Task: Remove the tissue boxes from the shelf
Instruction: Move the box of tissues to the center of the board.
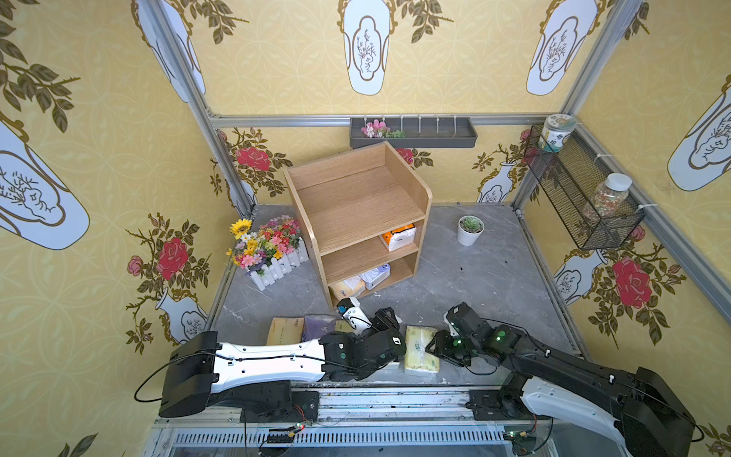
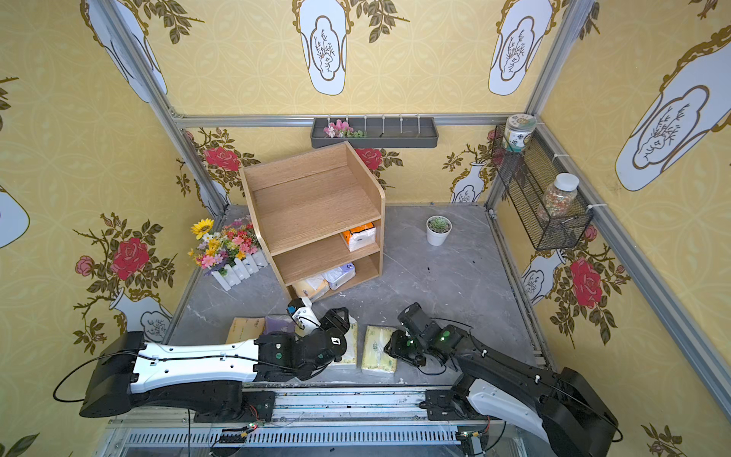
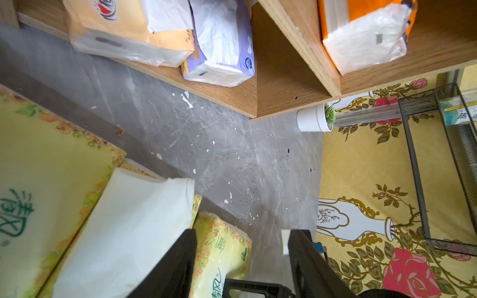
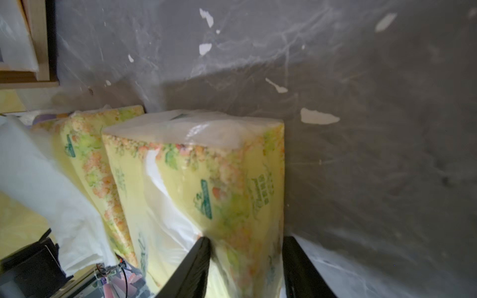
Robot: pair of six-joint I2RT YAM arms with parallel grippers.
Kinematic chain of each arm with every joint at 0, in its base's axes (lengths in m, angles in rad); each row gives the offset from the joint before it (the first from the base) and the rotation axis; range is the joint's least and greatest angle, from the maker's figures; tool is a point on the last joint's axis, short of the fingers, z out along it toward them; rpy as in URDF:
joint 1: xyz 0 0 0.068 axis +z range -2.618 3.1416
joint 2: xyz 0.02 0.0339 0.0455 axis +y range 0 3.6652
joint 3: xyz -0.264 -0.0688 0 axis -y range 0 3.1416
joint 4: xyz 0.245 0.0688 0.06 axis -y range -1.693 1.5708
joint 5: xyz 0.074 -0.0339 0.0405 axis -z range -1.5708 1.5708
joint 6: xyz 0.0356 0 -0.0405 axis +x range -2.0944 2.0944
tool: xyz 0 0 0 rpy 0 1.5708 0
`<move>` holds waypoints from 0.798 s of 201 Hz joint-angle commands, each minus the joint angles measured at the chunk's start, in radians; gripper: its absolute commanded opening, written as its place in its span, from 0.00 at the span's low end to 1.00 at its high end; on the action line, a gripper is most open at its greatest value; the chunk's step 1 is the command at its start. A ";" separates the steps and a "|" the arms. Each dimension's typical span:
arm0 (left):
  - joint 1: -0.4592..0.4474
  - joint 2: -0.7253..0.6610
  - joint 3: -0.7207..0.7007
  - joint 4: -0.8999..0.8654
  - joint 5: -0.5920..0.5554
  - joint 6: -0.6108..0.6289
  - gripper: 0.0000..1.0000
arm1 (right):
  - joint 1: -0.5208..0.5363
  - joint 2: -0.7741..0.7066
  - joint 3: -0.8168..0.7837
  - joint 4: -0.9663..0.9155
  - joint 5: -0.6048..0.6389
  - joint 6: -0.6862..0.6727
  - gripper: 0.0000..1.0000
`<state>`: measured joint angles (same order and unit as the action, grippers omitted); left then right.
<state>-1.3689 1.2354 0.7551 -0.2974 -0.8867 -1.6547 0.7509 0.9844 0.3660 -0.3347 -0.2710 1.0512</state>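
Orange pack [image 1: 397,237], tan pack [image 1: 348,287], lavender pack [image 1: 375,275] sit in the shelf [image 1: 356,205]. They look light, squishy, slick-wrapped, so I'd pinch the narrow middle. Right gripper [image 4: 246,240] squeezes a yellow pack [image 4: 206,167] on the table [image 1: 474,277]; left gripper [image 3: 242,232] gapes empty.

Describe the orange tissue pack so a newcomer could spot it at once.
Find the light-brown wooden shelf standing midway on the grey table. Its middle tier holds a single pack, the orange-and-white pack, at the end nearer the white succulent pot. Colour sets it apart: the tier below holds a tan pack and a lavender-and-white pack.
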 commanded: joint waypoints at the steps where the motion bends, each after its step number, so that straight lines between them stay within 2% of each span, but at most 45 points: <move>1: 0.002 -0.017 -0.032 0.018 -0.012 -0.030 0.62 | 0.004 0.012 0.005 0.116 0.031 0.026 0.47; 53: 0.013 -0.025 -0.052 0.007 0.002 -0.039 0.62 | 0.067 0.112 0.069 0.126 0.064 -0.092 0.39; 101: 0.019 -0.026 -0.063 0.013 0.009 -0.048 0.62 | 0.134 0.185 0.102 0.145 0.096 -0.108 0.36; 110: 0.022 -0.025 -0.066 0.016 0.016 -0.055 0.62 | 0.133 0.176 0.106 0.133 0.116 -0.108 0.39; 127: 0.033 -0.030 -0.092 0.049 0.043 -0.073 0.62 | 0.134 0.147 0.128 0.081 0.158 -0.122 0.51; 160: 0.048 -0.053 -0.148 0.129 0.063 -0.090 0.62 | 0.112 0.040 0.207 -0.094 0.305 -0.189 0.57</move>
<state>-1.3277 1.1919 0.6331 -0.2394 -0.8444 -1.7309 0.8810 1.0821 0.5213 -0.2958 -0.1123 0.9283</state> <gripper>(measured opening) 0.624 0.564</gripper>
